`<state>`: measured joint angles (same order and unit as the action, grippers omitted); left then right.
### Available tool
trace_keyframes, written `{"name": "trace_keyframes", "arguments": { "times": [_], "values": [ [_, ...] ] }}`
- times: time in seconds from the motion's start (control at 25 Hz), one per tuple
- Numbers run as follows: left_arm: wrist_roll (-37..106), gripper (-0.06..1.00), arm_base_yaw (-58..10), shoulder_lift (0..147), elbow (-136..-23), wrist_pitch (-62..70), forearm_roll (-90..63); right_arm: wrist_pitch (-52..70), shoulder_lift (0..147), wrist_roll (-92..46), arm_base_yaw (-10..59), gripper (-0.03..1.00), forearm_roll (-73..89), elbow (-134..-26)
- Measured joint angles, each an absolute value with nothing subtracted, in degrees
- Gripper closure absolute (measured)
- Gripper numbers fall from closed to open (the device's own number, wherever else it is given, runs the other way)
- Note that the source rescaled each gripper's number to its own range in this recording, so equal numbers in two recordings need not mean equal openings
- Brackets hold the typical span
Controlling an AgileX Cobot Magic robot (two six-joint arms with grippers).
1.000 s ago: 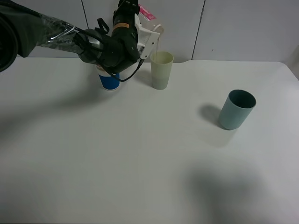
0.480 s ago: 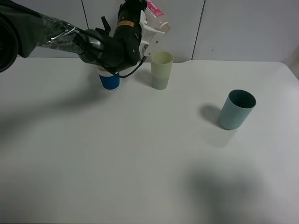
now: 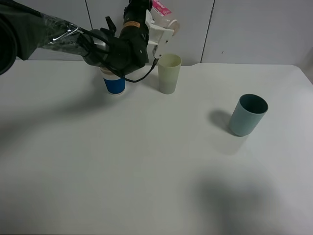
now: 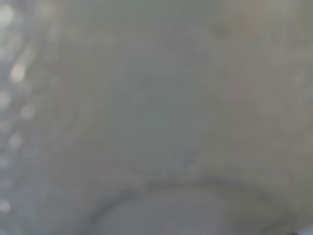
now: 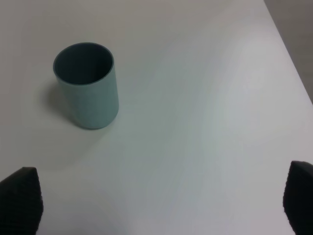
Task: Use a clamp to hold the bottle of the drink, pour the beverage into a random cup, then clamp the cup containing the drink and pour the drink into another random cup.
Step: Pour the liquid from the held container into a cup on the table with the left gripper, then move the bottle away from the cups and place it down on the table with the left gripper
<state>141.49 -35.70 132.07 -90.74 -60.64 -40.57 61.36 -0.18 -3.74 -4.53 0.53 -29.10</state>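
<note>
While your left fingers (image 3: 155, 30) pinch the tilted bottle (image 3: 164, 27) at upper centre, finish pouring; next, the yellow-green cup (image 3: 168, 73). Right fingers (image 5: 156, 196) spread.

Bottle (image 3: 164, 24) held above the tall cup (image 3: 169, 73) at table's (image 3: 146, 161) back; short cup (image 3: 115, 84) just left of it, under the arm (image 3: 98, 44); wide cup (image 3: 247, 115) well apart, right.

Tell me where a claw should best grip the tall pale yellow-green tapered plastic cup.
Probably the mid-wall of the tall pale yellow-green tapered plastic cup, coming level from the front or right: it stands upright and widens upward, which resists slipping, while the clear plastic bottle crowds its upper left.
</note>
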Motion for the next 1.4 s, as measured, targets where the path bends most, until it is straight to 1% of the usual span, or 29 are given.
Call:
{"name": "trace_keyframes", "arguments": {
  "times": [0.12, 0.16, 0.2, 0.44, 0.48, 0.6, 0.8, 0.84, 1.12, 1.4],
  "values": [
    [141.44, 0.94, -35.7, 131.29, -90.74, -58.7, -44.69, 61.36, -0.18, -3.74, -4.53, 0.0, 0.53, -29.1],
    [141.44, 0.94, -35.7, 130.06, -90.74, -56.23, -49.75, 61.36, -0.18, -3.74, -4.53, 0.0, 0.53, -29.1],
    [141.44, 0.94, -35.7, 130.06, -90.74, -56.23, -49.75, 61.36, -0.18, -3.74, -4.53, 0.0, 0.53, -29.1],
    [142.07, 0.94, -35.7, 124.09, -90.43, -50.52, -64.74, 61.36, -0.18, -3.74, -4.53, 0.0, 0.53, -29.1],
    [143.81, 0.94, -35.7, 121.31, -89.06, -49.7, -69.08, 61.36, -0.18, -3.74, -4.53, 0.0, 0.53, -29.1],
    [145.9, 0.94, -35.7, 116.09, -84.26, -46.93, -74.2, 61.36, -0.18, -3.74, -4.53, 0.0, 0.53, -29.1],
    [144.7, 0.94, -35.7, 107.86, -74.59, -41.78, -81.38, 61.36, -0.18, -3.74, -4.53, 0.0, 0.53, -29.1],
    [144.7, 0.94, -35.7, 107.86, -74.59, -41.78, -81.38, 61.36, -0.18, -3.74, -4.53, 0.0, 0.53, -29.1],
    [131.92, 0.94, -33.64, 95.76, -63.09, -35.36, -91.05, 61.36, -0.18, -3.74, -4.53, 0.0, 0.53, -29.1],
    [113.83, 0.94, -28.37, 86.47, -53.04, -22.44, -94.6, 61.36, -0.18, -3.74, -4.53, 0.0, 0.53, -29.1]
  ]
}}
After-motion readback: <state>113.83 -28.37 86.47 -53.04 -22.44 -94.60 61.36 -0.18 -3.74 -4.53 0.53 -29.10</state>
